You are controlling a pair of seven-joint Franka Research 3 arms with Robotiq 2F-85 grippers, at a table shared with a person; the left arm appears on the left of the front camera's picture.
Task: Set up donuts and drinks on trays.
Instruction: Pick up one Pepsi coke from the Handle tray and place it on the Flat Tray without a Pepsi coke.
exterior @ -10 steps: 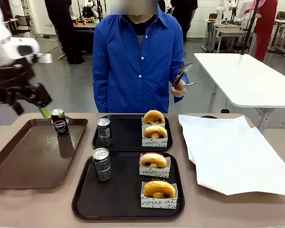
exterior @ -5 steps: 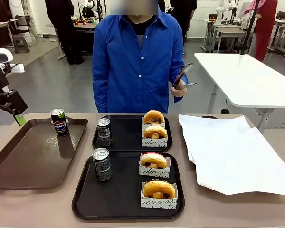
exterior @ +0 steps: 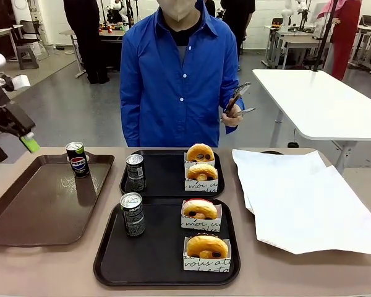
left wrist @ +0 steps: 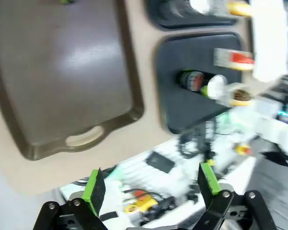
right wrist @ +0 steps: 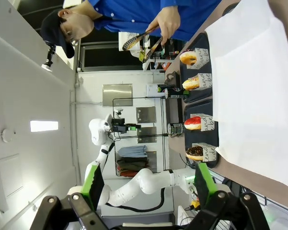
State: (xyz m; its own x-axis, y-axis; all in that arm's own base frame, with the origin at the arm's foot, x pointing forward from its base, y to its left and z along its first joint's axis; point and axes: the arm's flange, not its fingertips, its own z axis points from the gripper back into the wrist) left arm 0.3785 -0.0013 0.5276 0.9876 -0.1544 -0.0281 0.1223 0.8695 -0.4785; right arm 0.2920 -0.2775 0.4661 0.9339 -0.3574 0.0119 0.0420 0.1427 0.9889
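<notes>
Two black trays lie mid-table, the far tray and the near tray. Each carries one dark can at its left and two boxed donuts: far, near. A third can stands on the brown tray. My left gripper hangs open and empty above the table's far left edge; the left wrist view shows its spread jaws beyond the brown tray's handle end. My right gripper is open and empty, off to the side of the table.
A person in a blue shirt stands at the far side holding tongs. White paper sheets cover the right part of the table. A white table stands behind at the right.
My left gripper has drawn back leftward from beside the can on the brown tray to the picture's left edge, still open. Cans, donuts and trays have not moved.
</notes>
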